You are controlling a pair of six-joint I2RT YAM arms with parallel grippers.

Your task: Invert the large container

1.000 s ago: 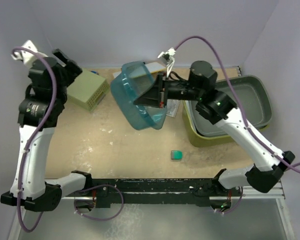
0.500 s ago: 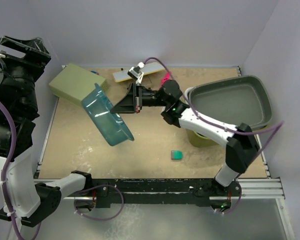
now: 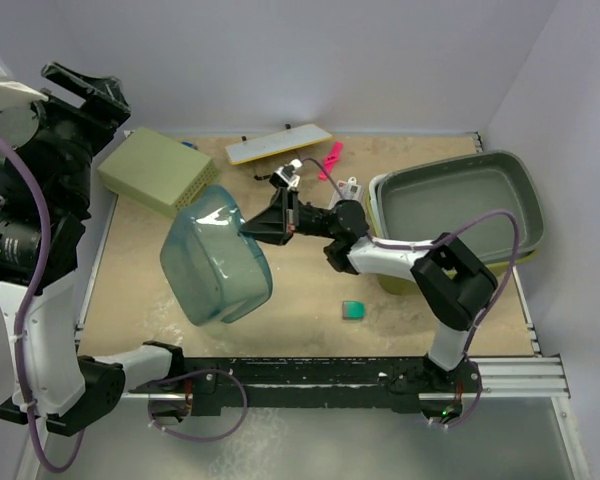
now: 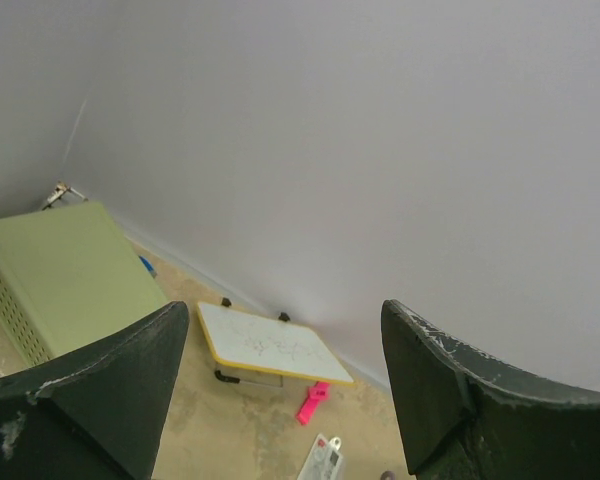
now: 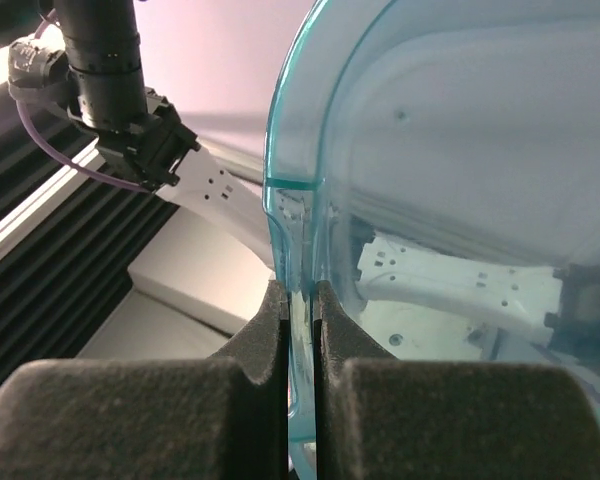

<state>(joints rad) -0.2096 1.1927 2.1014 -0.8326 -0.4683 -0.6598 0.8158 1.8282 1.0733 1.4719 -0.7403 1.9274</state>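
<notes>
An olive-green tub is at the right; only its front wall shows, under a dark grey tub [image 3: 460, 200] nested in it. My right gripper [image 3: 252, 229] [image 5: 299, 300] is shut on the rim of the large container, a translucent teal tub [image 3: 215, 270] [image 5: 460, 150]. That tub hangs tilted over the left-middle of the table with its base turned upward. My left gripper [image 3: 88, 88] [image 4: 285, 325] is raised at the far left corner, open and holding nothing.
A pale yellow-green basket [image 3: 150, 172] [image 4: 70, 275] lies upside down at the back left. A yellow-edged whiteboard [image 3: 278, 144] [image 4: 270, 345] and a pink piece [image 3: 331, 158] [image 4: 310, 402] lie along the back wall. A small teal block [image 3: 353, 310] sits near the front.
The right arm has swung the teal tub left and down while turning it over. The left arm has lifted and drawn back to the far left corner. Olive and grey tubs stayed put.
</notes>
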